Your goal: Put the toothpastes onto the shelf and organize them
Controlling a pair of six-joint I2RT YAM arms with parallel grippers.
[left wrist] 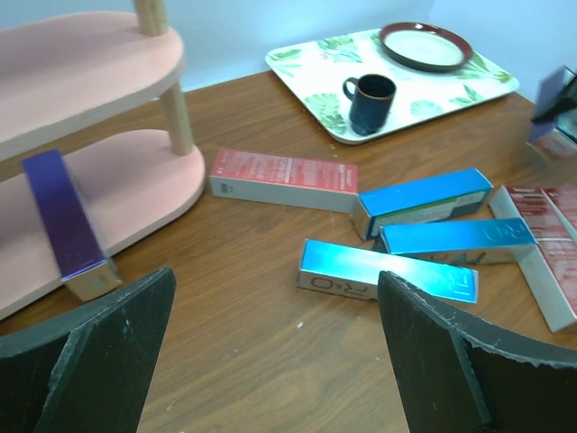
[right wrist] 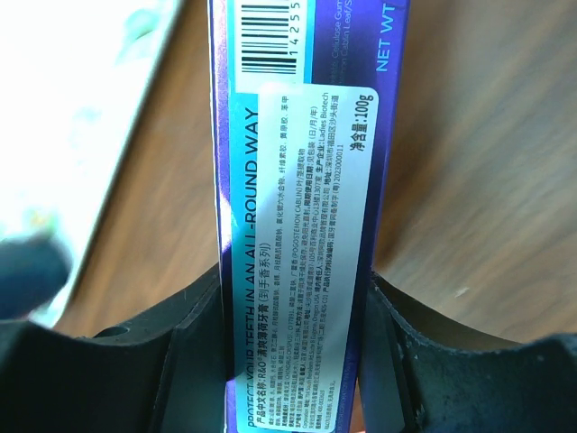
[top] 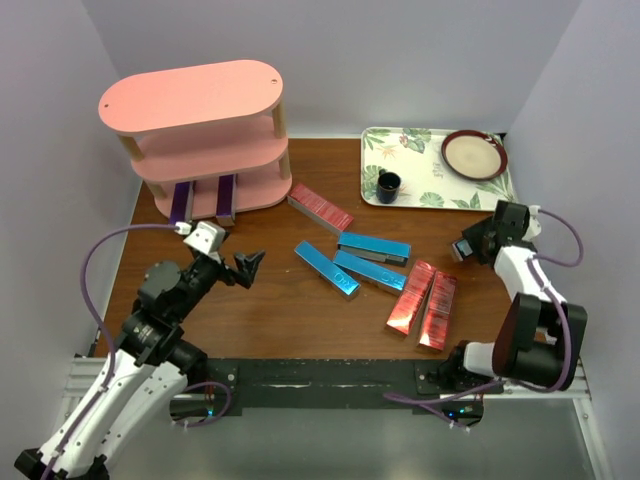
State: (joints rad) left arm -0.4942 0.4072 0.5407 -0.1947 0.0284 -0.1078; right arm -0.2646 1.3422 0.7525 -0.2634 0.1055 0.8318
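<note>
Pinching 1 purple carton (right wrist: 288, 135) near the tray (top: 425, 185), the right end effector (right wrist: 296, 298) faces a long carry to the shelf (top: 190, 100); glossy sides could slip. Left end effector (left wrist: 275, 280) spread, empty.

purple carton (right wrist: 288, 180): "YOUR TEETH IN AN ALL-ROUND WAY", "NET WT", "100g", barcode 14255 | blue carton (left wrist: 388, 272): "R&O"

A robot lab cell: blank walls (top: 400, 60) enclose a wooden table (top: 270, 310)
</note>
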